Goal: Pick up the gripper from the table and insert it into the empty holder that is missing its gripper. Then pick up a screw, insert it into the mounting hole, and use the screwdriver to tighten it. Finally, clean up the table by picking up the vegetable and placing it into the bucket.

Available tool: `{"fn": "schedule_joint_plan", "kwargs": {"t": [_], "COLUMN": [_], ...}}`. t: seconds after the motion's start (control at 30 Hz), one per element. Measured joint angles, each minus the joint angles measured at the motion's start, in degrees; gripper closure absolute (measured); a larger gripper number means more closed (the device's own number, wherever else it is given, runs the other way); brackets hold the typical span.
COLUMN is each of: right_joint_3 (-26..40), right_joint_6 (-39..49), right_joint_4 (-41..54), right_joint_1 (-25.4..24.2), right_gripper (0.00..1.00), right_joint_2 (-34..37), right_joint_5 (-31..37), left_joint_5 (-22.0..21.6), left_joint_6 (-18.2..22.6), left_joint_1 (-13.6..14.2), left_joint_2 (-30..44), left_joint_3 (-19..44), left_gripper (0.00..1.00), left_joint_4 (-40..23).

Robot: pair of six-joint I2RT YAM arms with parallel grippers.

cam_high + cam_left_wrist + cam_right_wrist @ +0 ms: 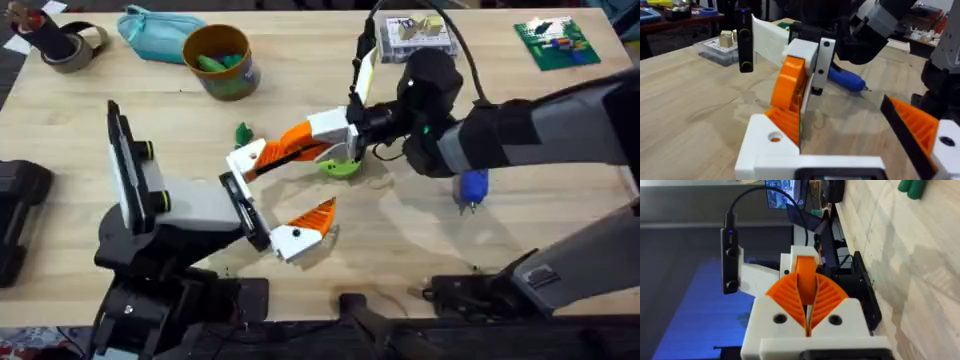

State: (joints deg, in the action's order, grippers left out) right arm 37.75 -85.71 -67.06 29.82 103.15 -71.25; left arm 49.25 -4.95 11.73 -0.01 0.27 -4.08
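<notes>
Right gripper [300,150] pinched on orange gripper [290,140], apparently seated in holder [243,160]; left gripper [270,200] wide open; wooden table [500,120]

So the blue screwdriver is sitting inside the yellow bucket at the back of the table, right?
No. The overhead view shows the screwdriver lying on the table near the right arm. The bucket at the back holds green pieces instead.

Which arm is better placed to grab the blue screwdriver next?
Right, probably. The screwdriver lies beside the right arm, far from the left fingers. But the right fingers are shut on the gripper and must release it first.
</notes>
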Motion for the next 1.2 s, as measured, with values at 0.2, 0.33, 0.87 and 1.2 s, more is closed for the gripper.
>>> {"fn": "schedule_joint_plan", "kwargs": {"t": [0.2,0.33,0.87,1.2], "right_joint_3": [0.1,0.1,0.1,0.1], "right_joint_6": [0.3,0.3,0.5,0.6], "right_joint_4": [0.2,0.2,1.0,1.1], "right_joint_1": [0.0,0.0,2.0,2.1], "right_gripper": [0.991,0.991,0.154,0.01], "right_joint_2": [0.0,0.0,0.7,0.9], "right_joint_5": [0.0,0.0,-2.0,-2.3], "left_joint_5": [0.0,0.0,1.0,1.1], "left_joint_6": [0.0,0.0,0.5,0.5], "left_joint_1": [0.0,0.0,0.4,0.4], "left_joint_2": [0.0,0.0,0.0,0.0], "left_joint_3": [0.0,0.0,0.0,0.0], "left_gripper": [0.014,0.014,0.014,0.014], "left_joint_4": [0.0,0.0,0.0,0.0]}}
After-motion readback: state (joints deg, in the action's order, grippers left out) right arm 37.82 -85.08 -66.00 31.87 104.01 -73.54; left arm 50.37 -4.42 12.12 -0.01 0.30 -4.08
